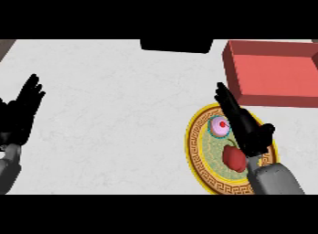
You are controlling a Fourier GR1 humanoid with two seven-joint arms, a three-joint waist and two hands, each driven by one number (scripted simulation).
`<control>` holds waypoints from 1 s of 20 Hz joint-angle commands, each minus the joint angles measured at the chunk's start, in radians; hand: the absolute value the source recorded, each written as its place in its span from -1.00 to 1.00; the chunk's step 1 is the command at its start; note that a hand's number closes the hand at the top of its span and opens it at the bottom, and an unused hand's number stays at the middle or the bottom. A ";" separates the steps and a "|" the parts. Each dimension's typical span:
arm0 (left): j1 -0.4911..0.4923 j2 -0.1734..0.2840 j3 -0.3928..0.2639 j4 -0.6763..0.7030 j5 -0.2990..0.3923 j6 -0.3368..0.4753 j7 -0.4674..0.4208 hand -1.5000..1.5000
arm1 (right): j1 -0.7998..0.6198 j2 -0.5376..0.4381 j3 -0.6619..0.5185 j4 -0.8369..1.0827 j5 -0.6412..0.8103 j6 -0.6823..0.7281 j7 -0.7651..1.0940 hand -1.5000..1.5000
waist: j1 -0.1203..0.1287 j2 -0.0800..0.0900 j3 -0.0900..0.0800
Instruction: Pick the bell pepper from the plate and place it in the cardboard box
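A red bell pepper [234, 159] lies on a round plate [201, 157] with a yellow patterned rim at the lower right of the counter. A small pink and white item [219, 127] sits on the plate's far part. My right hand [246, 128] hovers over the plate with straight fingers pointing away, just right of the pepper and partly above it, open. The red box [278, 73] stands at the far right, open-topped with nothing visible in it. My left hand [14, 116] rests open at the left edge, fingers up.
A black object [177, 45] sits at the counter's far edge, left of the box. The white marbled counter [114, 119] stretches between my two hands. A darker floor strip shows at the top left corner.
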 commanded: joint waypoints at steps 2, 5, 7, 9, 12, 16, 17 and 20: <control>0.003 0.016 -0.003 -0.022 -0.025 -0.052 -0.083 0.00 | -0.012 -0.090 -0.038 -0.180 0.109 -0.108 0.053 -1.00 | -0.087 -0.026 0.022; -0.006 0.060 -0.069 -0.094 -0.089 -0.117 -0.153 0.00 | -0.080 -0.211 -0.159 -0.276 0.214 -0.200 0.034 -1.00 | -0.155 -0.067 0.016; -0.026 0.063 -0.085 -0.107 -0.091 -0.141 -0.156 0.00 | -0.028 -0.404 -0.155 -0.204 0.386 -0.172 0.108 -1.00 | -0.205 -0.059 0.004; -0.001 0.058 -0.110 -0.134 -0.110 -0.162 -0.204 0.00 | 0.029 -0.427 -0.200 -0.323 0.400 -0.213 0.163 -1.00 | -0.189 -0.052 0.016; 0.018 0.062 -0.124 -0.176 -0.109 -0.208 -0.247 0.00 | 0.135 -0.499 -0.230 -0.491 0.459 -0.207 0.190 -1.00 | -0.132 -0.032 0.023; 0.006 0.065 -0.112 -0.145 -0.126 -0.220 -0.275 0.00 | 0.279 -0.582 -0.152 -0.699 0.612 -0.143 0.257 -1.00 | -0.125 -0.025 0.022; 0.014 0.059 -0.122 -0.162 -0.121 -0.236 -0.280 0.00 | 0.290 -0.610 -0.162 -0.728 0.632 -0.120 0.261 -1.00 | -0.110 -0.023 0.023; 0.004 0.003 -0.173 -0.205 -0.161 -0.194 -0.241 0.00 | 0.333 -0.637 -0.101 -0.853 0.725 -0.038 0.422 -1.00 | -0.088 -0.020 0.023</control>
